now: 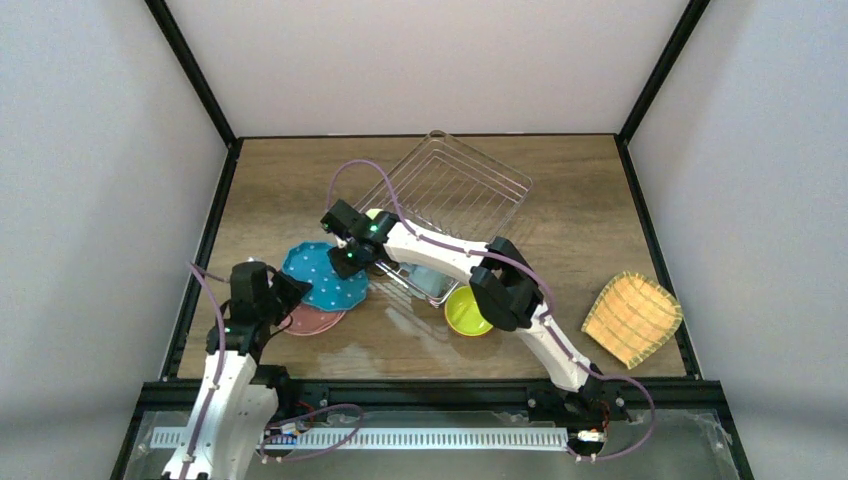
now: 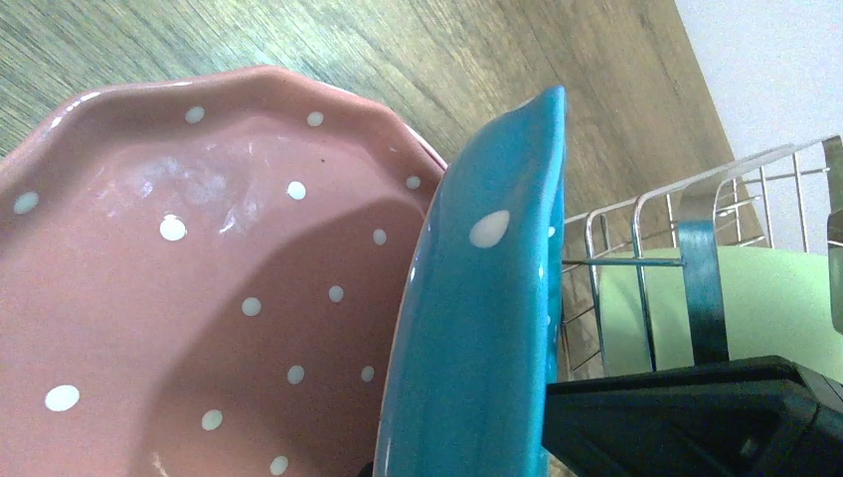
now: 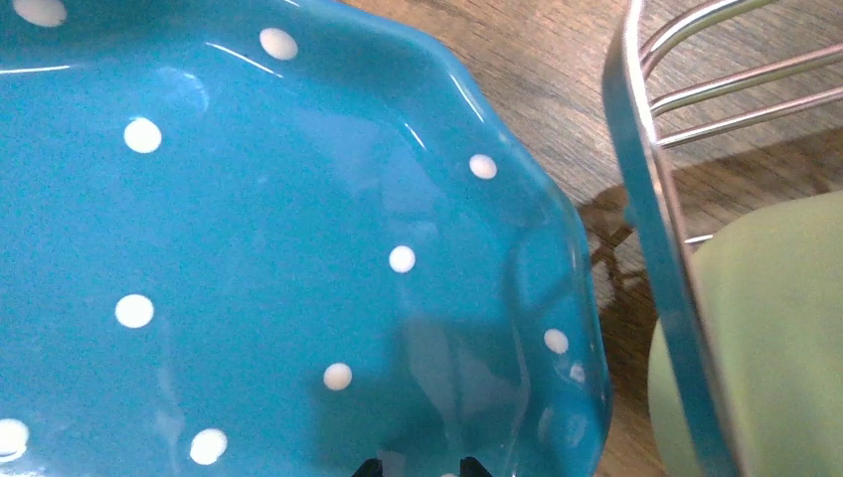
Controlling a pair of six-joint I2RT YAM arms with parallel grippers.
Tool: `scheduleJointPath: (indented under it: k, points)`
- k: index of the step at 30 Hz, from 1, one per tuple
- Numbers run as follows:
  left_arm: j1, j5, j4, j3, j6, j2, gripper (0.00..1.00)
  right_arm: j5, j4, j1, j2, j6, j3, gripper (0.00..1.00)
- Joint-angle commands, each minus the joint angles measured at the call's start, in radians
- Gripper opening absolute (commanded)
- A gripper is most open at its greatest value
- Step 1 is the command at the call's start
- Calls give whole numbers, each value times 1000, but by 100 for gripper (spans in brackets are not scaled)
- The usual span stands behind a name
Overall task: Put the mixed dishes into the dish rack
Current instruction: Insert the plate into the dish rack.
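Observation:
The blue dotted plate (image 1: 325, 275) leans on the pink dotted plate (image 1: 312, 320) at the table's left. My left gripper (image 1: 288, 293) is shut on the blue plate's near-left rim. In the left wrist view the rim (image 2: 477, 328) stands edge-on against a black finger (image 2: 686, 417), with the pink plate (image 2: 199, 278) beside it. My right gripper (image 1: 347, 257) hovers at the plate's far right edge, open. Its two fingertips (image 3: 370, 467) are slightly apart over the blue plate (image 3: 249, 248). The wire dish rack (image 1: 470, 185) sits behind, holding a pale green plate (image 1: 374, 214).
A lime bowl (image 1: 465, 312) sits under the right arm's elbow. A woven tan plate (image 1: 632, 318) lies at the right edge. A pale bluish mug-like thing (image 1: 432, 281) lies at the rack's near corner. The rack's rim (image 3: 646, 179) and the green plate (image 3: 765, 338) are close to the right of the blue plate.

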Motion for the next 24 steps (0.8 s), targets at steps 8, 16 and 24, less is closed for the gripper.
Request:
scheduleJointPath:
  k: [8, 16, 24]
  points:
    - [-1, -4, 37, 137, 20, -27, 3, 23, -37, 1, -87, -13, 93, 64]
    - [-1, -50, -47, 212, 54, -35, 3, 18, -50, -2, -96, -18, 156, 69]
    - [-1, -156, -168, 337, 114, 0, 3, 22, -32, -7, -139, -20, 162, 69]
